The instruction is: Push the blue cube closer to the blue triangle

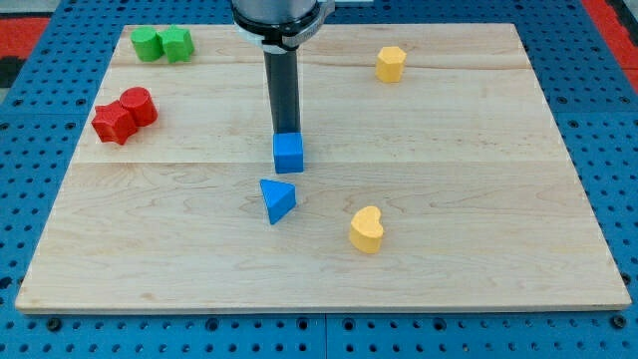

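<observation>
Pressing from behind, my tip (pixel 287 134) touches the blue cube (pixel 288 154), gripping nothing; a straight, slow nudge toward the blue triangle (pixel 278 199) seems best.

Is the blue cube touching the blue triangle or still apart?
Apart. Bare wood shows between the blue cube and the blue triangle below it. My tip sits at the cube's top edge, on the far side.

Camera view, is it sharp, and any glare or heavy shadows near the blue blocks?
Camera view: sharp and evenly lit, no glare on the board; only soft, short shadows beside the blue cube and blue triangle; my tip meets the cube's top edge, its very end not distinct.
</observation>
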{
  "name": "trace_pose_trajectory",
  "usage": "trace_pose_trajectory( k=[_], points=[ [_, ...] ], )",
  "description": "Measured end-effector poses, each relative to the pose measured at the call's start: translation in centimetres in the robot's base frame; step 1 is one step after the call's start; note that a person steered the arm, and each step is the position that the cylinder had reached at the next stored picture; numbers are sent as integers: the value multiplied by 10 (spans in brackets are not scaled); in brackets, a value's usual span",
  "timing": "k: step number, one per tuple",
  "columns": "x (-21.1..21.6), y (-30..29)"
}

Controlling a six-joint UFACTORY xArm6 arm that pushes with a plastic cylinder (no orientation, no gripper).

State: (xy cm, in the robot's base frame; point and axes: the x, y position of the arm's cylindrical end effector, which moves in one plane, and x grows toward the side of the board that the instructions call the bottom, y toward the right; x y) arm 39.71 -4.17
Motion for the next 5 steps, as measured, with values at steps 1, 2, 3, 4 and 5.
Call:
trace_pose_trajectory(
  k=[1,2,3,4,5],
  points=[
    [0,0],
    [0,4],
    [-2,15],
    [2,34],
    [14,30]
  ],
)
